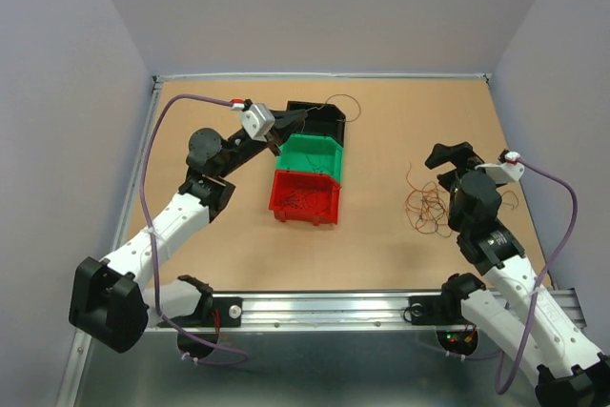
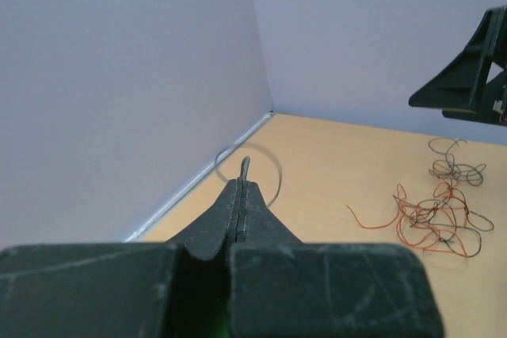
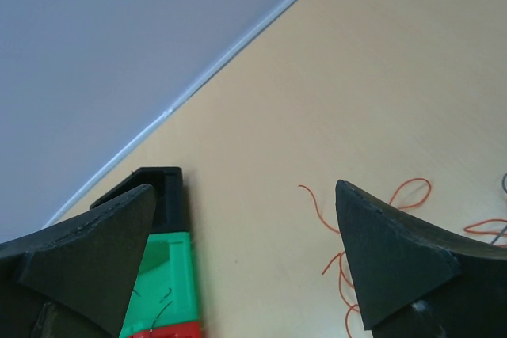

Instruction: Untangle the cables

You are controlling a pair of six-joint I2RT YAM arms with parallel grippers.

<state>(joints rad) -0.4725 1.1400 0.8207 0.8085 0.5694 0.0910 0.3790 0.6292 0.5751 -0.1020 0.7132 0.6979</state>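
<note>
- Left gripper point(image 2: 241, 189): jaws pinched shut on one hair-thin dark wire point(image 2: 245, 167), held over the far black plastic bin point(image 1: 324, 121). This looks like the sorting step, and next it should release the wire there.
- Right gripper point(image 3: 245, 187): jaws spread wide and empty, above the scribbly red, orange and black cable clump point(image 1: 429, 202) at the right. It must single out one strand.

Three bins point(image 1: 305, 217), one cable clump point(image 1: 429, 207), one separate cable point(image 2: 245, 168).
</note>
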